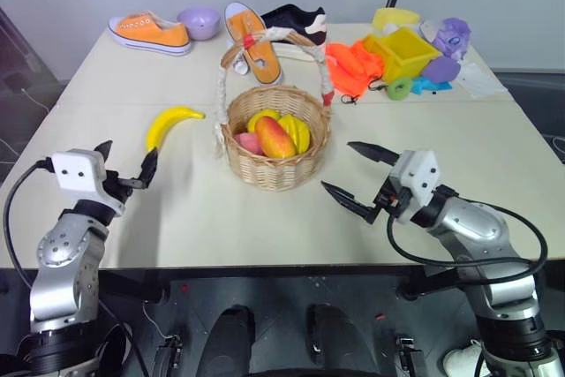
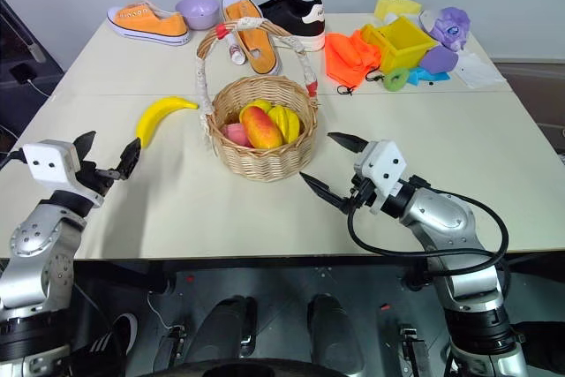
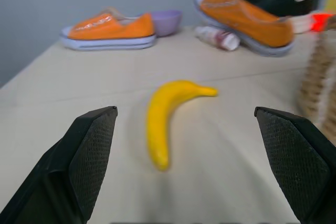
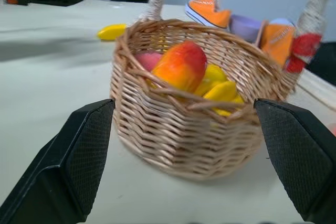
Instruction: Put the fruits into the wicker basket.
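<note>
1. Left gripper (image 1: pixel 126 165): both black fingers spread wide, nothing between them, nothing touched. In the left wrist view the banana (image 3: pixel 167 116) sits framed between the two fingers, but ahead of them, with bare table in between.
2. Left arm pose: forearm comes up from the near left edge of the table (image 1: pixel 265 218), gripper roughly level and pointing forward toward the banana.
3. Right gripper (image 1: pixel 352 177): also gaping wide and empty. Its fingertips are close to the wicker basket (image 1: pixel 275 169) but not touching the weave.
4. Right arm pose: bent at the elbow, low over the near right part of the table, gripper about level and angled in toward the basket's near right side.
5. Mango (image 1: pixel 274 136): already inside the basket, lying on top, with other yellow and pink fruit pieces around it.
6. Banana is still out on the table, just left of the basket, curved, not touching it.
7. Basket stands upright mid-table, handle arched over the top.
8. Back of the table: orange shoes (image 1: pixel 150 33), a lavender bowl (image 1: pixel 199 21), a yellow toy cart (image 1: pixel 408 51).
</note>
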You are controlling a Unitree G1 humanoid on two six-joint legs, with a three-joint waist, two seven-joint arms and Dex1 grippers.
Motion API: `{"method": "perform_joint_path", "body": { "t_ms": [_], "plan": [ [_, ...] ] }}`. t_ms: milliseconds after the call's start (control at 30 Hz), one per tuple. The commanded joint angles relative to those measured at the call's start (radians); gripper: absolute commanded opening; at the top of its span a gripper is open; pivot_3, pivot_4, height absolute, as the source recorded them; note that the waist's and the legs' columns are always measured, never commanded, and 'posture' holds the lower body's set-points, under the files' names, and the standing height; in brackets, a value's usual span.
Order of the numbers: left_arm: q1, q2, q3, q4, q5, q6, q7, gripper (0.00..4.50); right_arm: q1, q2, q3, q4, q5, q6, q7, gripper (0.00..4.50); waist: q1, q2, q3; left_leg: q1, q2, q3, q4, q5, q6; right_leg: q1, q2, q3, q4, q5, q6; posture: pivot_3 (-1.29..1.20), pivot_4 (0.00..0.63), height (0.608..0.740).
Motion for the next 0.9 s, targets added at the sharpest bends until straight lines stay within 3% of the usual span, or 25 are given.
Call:
{"method": "perform_joint_path", "body": {
  "t_ms": [33, 233, 367, 567, 767, 900],
  "plan": [
    [-0.067, 0.032, 0.036, 0.036, 0.018, 0.031, 0.045, 4.5, -0.023, 0.017, 0.012, -0.007, -0.008, -0.041, -0.017, 4.42, -0.001, 0.0, 0.0, 0.0, 0.0, 0.0, 0.0, 0.0, 0.0, 0.0, 0.0, 0.0, 0.0, 0.0, 0.0, 0.0, 0.15, 0.74],
    [-0.252, 0.09, -0.015, 0.18, 0.01, 0.194, 0.025, 4.5, -0.065, 0.027, 0.051, 0.057, -0.038, -0.108, -0.005, 4.42, 0.0, -0.002, 0.0, 0.0, -0.001, 0.0, 0.001, 0.0, 0.0, 0.001, 0.0, 0.0, 0.0, 0.0, 0.0, 0.0, 0.15, 0.74],
    [-0.395, 0.151, -0.075, 0.326, 0.079, 0.242, 0.012, 4.5, -0.092, 0.038, 0.07, 0.075, -0.041, -0.118, -0.01, 4.42, -0.001, -0.002, 0.0, 0.0, -0.001, 0.0, 0.001, 0.0, 0.0, 0.0, 0.0, -0.001, 0.0, 0.002, 0.003, 0.0, 0.15, 0.74],
    [-0.566, 0.183, -0.139, 0.56, 0.078, 0.38, -0.091, 4.5, -0.093, 0.043, 0.081, 0.075, -0.05, -0.119, -0.02, 4.42, -0.002, -0.002, 0.0, 0.0, -0.001, -0.001, 0.0, 0.0, 0.0, 0.0, 0.001, -0.001, 0.001, 0.002, 0.005, 0.0, 0.15, 0.74],
    [-0.743, 0.179, -0.229, 0.892, 0.186, 0.286, -0.134, 4.5, -0.085, 0.052, 0.09, 0.07, -0.064, -0.114, -0.04, 4.42, -0.001, -0.003, 0.001, 0.0, -0.001, -0.001, 0.001, 0.0, 0.0, 0.0, 0.001, -0.002, 0.001, 0.002, 0.005, 0.0, 0.15, 0.74],
    [-0.787, 0.156, -0.244, 1.017, 0.209, 0.23, -0.167, 4.5, -0.084, 0.046, 0.087, 0.07, -0.068, -0.112, -0.044, 4.42, -0.001, -0.003, 0.001, -0.001, -0.001, -0.001, 0.0, 0.0, 0.0, 0.0, 0.001, -0.002, 0.001, 0.002, 0.005, 0.0, 0.15, 0.74]
  ]
}}
